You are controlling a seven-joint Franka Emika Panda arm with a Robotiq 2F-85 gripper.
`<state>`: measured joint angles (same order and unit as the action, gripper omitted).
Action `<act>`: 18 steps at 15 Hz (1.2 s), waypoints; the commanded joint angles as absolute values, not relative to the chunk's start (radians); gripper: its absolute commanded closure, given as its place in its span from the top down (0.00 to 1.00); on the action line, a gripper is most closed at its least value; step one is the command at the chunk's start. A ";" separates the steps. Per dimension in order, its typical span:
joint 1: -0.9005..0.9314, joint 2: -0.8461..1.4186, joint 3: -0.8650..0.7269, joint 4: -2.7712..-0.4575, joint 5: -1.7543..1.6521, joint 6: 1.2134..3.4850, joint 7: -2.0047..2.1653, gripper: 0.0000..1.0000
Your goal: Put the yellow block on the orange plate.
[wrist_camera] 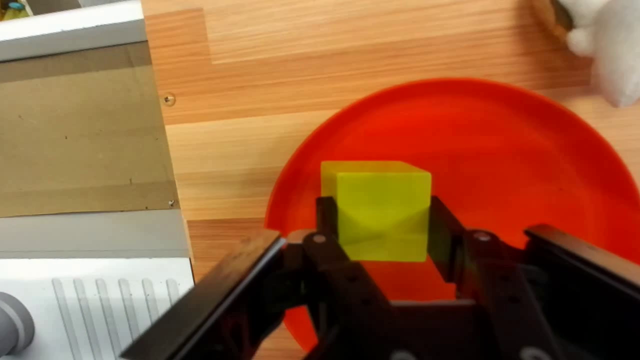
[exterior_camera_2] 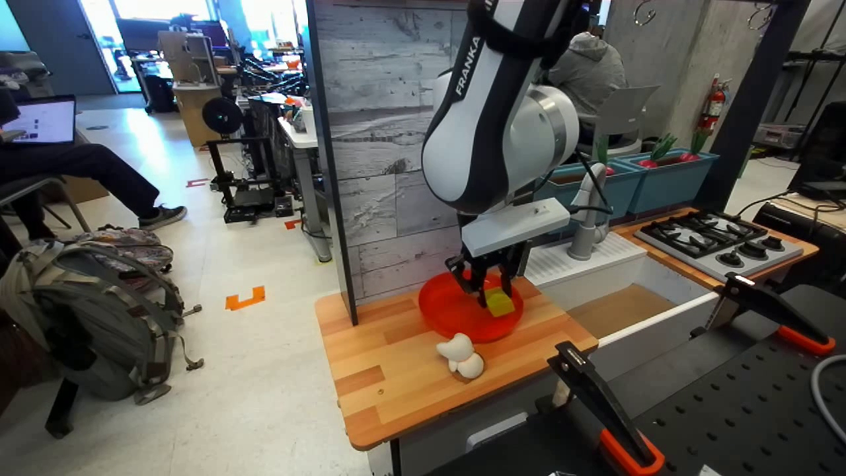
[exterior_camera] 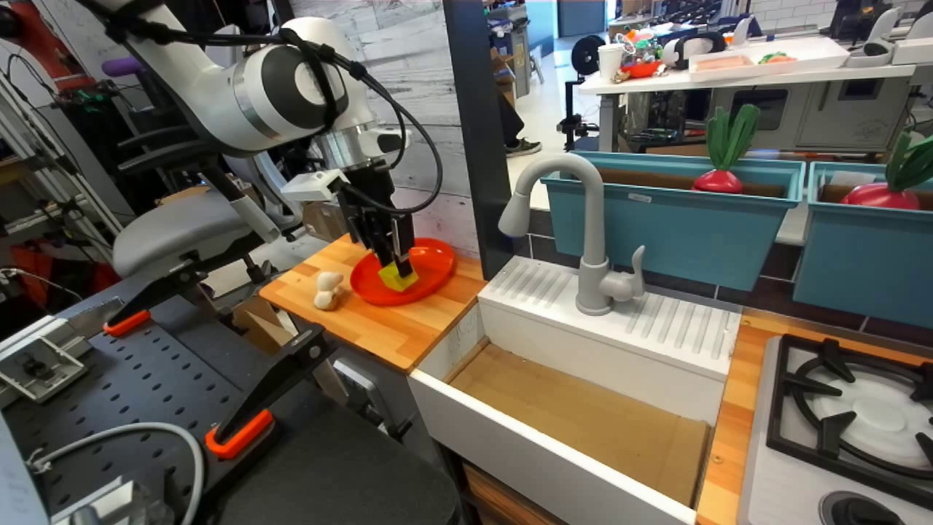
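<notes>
The yellow block (wrist_camera: pixel 384 212), clamped in the pincer (wrist_camera: pixel 383 220), is over the orange plate (wrist_camera: pixel 525 155), contact unclear; only the exterior views show the stove (exterior_camera_2: pixel 719 246). A pale lump (exterior_camera_2: pixel 466 362) sits beside the plate.
</notes>
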<state>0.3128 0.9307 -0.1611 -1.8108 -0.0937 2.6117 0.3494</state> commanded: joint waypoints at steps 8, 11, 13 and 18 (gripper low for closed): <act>0.331 1.000 -0.166 -1.697 -0.096 2.592 0.398 0.79; 0.323 0.991 -0.160 -1.699 -0.089 2.591 0.405 0.99; 0.326 0.968 -0.157 -1.724 -0.090 2.596 0.404 1.00; 0.319 0.940 -0.121 -1.752 -0.089 2.621 0.381 1.00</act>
<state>0.3201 0.9350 -0.1208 -1.7602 -0.0894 2.6254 0.3806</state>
